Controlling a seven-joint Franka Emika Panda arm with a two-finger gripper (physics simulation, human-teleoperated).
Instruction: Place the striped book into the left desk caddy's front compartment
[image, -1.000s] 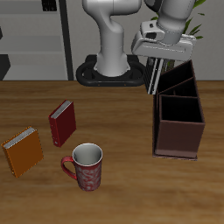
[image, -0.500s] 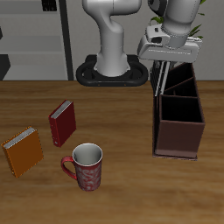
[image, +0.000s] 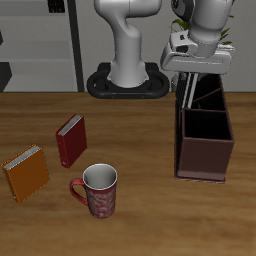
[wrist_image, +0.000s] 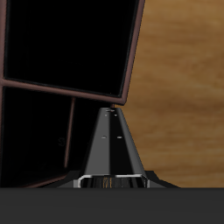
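Observation:
My gripper (image: 196, 74) is shut on the striped book (image: 187, 92), a thin dark book that hangs down edge-on from the fingers. The book hangs above the left desk caddy (image: 204, 158), a dark maroon-brown box, over its side wall nearest the table's middle and about level with the divider behind its front compartment. The book's lower end is near rim height. In the wrist view the book (wrist_image: 114, 144) runs down from the gripper toward the caddy's rim (wrist_image: 133, 52), with a dark open compartment on each side of the divider.
A red book (image: 70, 140) and an orange book (image: 26, 172) lie on the wooden table, far from the caddy. A patterned mug (image: 100, 190) stands near the table's front edge. The robot's base (image: 125, 80) stands at the back.
My gripper has carried the striped book sideways toward the caddy and away from the mug. The book now hangs over the caddy's near side wall. Nothing else has moved.

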